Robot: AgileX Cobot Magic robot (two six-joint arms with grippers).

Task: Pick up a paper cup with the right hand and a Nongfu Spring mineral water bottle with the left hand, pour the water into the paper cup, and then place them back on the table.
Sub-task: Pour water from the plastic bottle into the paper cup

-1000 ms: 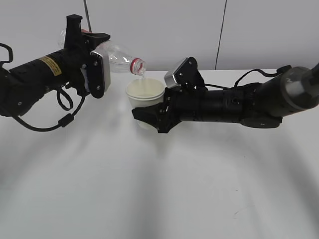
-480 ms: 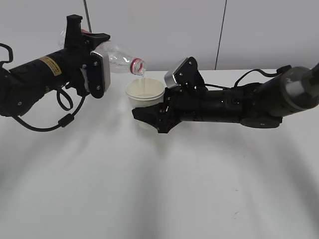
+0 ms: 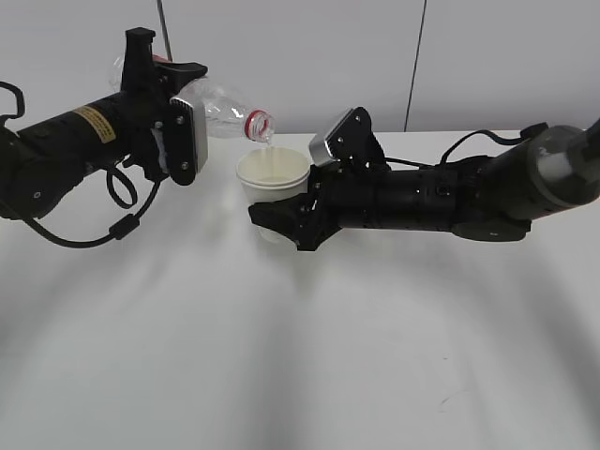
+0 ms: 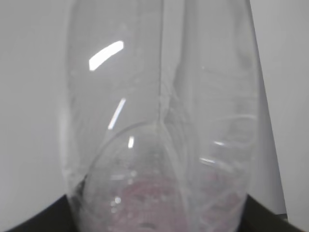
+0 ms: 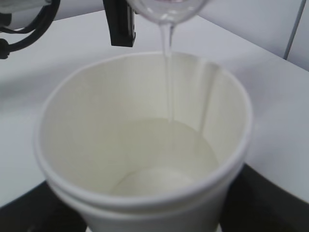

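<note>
My left gripper (image 3: 173, 80) is shut on the clear mineral water bottle (image 3: 220, 101), held tilted with its red neck ring down to the right, mouth over the cup. The bottle fills the left wrist view (image 4: 159, 121). A thin stream of water (image 5: 168, 72) falls from the bottle mouth into the paper cup (image 5: 145, 154). My right gripper (image 3: 281, 223) is shut on the cream-white paper cup (image 3: 272, 183) and holds it just above the white table (image 3: 300, 356). Water (image 5: 169, 159) partly fills the cup.
The left arm with its yellow label (image 3: 94, 124) and looped cables reaches in from the left. The right arm (image 3: 450, 197) lies low across the table from the right. A white wall stands behind.
Both arms hold still. The stream keeps running from the bottle into the cup.
</note>
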